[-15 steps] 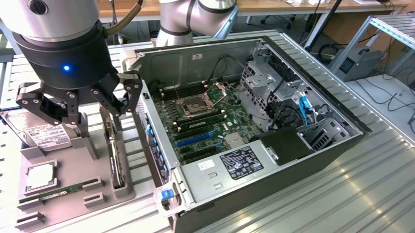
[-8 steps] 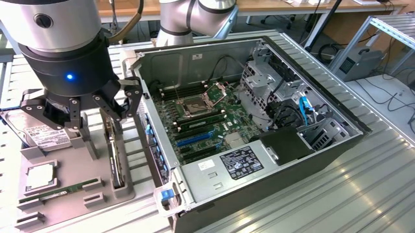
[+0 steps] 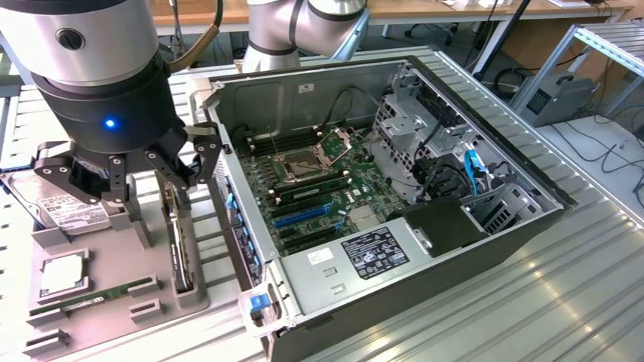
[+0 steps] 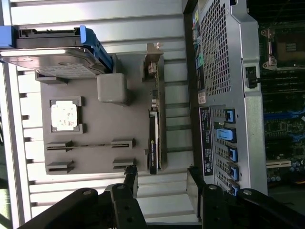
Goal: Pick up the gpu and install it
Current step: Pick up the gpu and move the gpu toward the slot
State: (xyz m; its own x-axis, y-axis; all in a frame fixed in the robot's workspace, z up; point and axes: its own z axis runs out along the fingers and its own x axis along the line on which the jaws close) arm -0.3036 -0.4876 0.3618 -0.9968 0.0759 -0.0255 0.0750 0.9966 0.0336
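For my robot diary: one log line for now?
gripper: open | over: gpu | gpu: standing in gray tray, unheld | computer case: open

We see a worktop (image 3: 483, 302) of ribbed bare metal, smooth with a soft sheen. The holder (image 3: 101, 298) looks like matt grey plastic. The gpu (image 4: 153, 143) shows a black shroud (plastic, we think, slightly glossy) and a silver metal bracket. The computer case (image 4: 219, 57) is dull perforated sheet metal; the tool (image 4: 162, 171) is matt black.
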